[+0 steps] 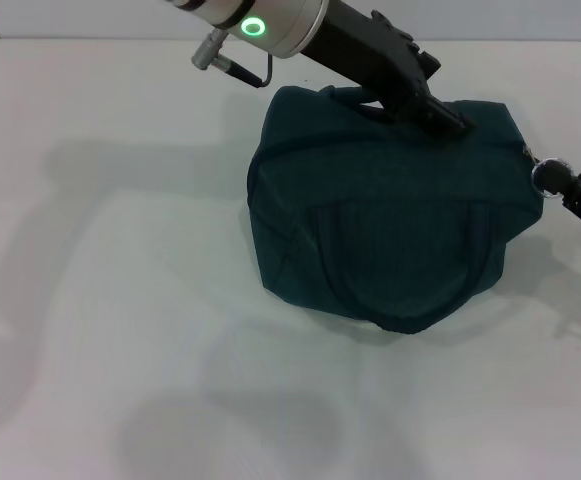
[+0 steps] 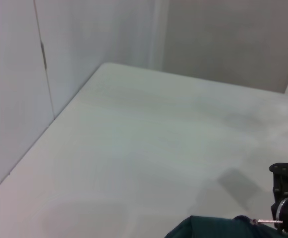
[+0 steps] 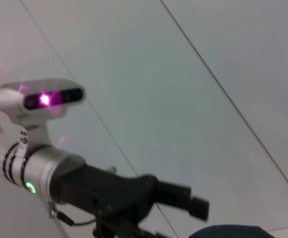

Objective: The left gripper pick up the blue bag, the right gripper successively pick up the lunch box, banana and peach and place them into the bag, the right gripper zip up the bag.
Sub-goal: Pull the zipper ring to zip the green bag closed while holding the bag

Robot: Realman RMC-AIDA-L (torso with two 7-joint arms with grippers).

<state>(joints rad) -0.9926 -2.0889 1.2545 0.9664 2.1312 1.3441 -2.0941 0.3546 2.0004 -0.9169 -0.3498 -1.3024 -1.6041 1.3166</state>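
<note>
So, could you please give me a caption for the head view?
Left gripper on top of the dark teal fabric bag; right gripper at its zipper end, on a white table.

A pale tabletop [image 1: 100, 300] fills the scene, crossed by soft shadows. Plain panelled walls [image 2: 15, 74] rise behind its far corner.

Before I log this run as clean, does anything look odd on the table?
Nothing looks spilled or damaged. The bag sits slumped on the table, left gripper at its top, right gripper at its end.
</note>
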